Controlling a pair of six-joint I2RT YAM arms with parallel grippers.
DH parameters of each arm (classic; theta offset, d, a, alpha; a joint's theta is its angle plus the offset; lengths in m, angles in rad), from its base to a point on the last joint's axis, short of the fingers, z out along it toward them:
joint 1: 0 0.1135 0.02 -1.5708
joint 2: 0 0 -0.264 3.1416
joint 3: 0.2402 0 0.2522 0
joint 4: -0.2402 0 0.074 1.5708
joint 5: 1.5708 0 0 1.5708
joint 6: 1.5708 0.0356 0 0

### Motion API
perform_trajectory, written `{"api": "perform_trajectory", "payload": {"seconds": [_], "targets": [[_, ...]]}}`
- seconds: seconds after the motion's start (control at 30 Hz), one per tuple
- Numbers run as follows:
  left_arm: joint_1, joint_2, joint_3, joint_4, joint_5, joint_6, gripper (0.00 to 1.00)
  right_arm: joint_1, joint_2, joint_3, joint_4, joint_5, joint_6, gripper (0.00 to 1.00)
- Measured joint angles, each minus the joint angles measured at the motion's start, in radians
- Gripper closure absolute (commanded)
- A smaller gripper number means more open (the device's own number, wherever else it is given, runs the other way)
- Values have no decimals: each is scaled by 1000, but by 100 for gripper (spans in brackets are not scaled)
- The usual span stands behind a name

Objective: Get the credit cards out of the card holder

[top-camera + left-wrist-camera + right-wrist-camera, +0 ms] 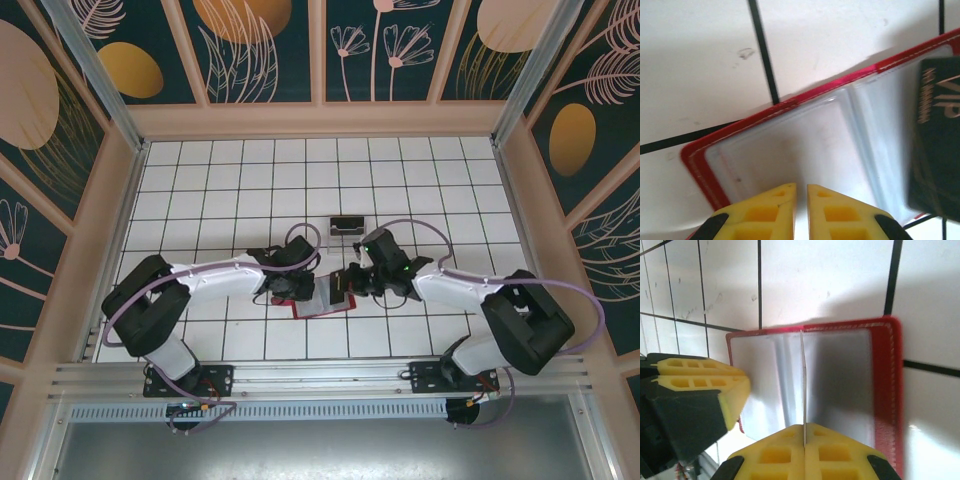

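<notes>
Tiled table (200, 180): red card holder (322, 306) lies open near its centre, both arms meeting over it; a small box (347, 223) sits apart at the holder's 12 o'clock

Card holder (887, 390): flat, clear sleeves up, red border all round

Left gripper (290, 290): at the holder's 9 o'clock. Jaws narrow, a slim gap between the yellow fingers (765, 210); as far as I can judge they sit over a clear sleeve, gripping nothing

Right gripper (804, 427): at the holder's 3 o'clock, clamped tight on a card (803, 385) seen edge-on as a thin upright line

Step in hand, judged: lift this card, already free of its sleeve, away
- carry it well off the holder

Hard to make out:
- the held card is probably the black VIP card (935, 140) at 3 o'clock in the left wrist view, cut off by the frame; not certain
- other cards: sleeves glare pale, contents unreadable
</notes>
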Motion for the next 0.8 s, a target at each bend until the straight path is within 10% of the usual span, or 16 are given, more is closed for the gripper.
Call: {"api": "perform_trajectory", "payload": {"seconds": [0.8], "targets": [[97, -84, -159, 138, 100, -29, 84, -83, 155, 618, -471, 286, -1323, 100]]}}
